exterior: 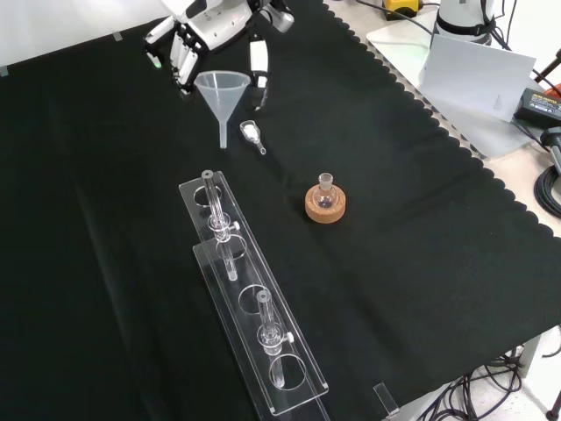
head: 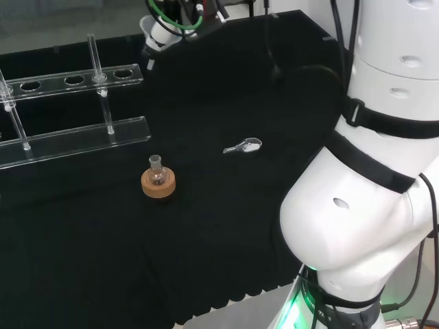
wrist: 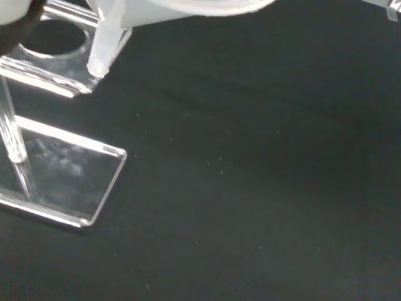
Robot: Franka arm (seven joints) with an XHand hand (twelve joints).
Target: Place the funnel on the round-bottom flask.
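wrist view, closest in: funnel stem, translucent, hanging just under the palm, with the end of the clear acrylic test-tube rack behind it over black cloth.

front view: hand at the top edge, fingers curled around the rim of the funnel and holding it clear of the cloth. cone mouth up, stem down; long axis close to vertical, perhaps slightly tilted.

round-bottom flask sits upright in a cork ring stand near mid-cloth, neck open upward, nothing in it that i can make out. in the front view it lies well apart from the funnel, down and to the right; in the head view the flask is below and about level left-to-right with the held funnel at the top edge.

small clear glass scoop lies on the cloth just beside the funnel stem in the front view, roughly on the line toward the flask.

judgement: carry stage. funnel not yet over the flask. next move turns on bringing the stem tip above the narrow neck with both axes vertical, then lowering; an off-axis stem could tip the flask in its ring.
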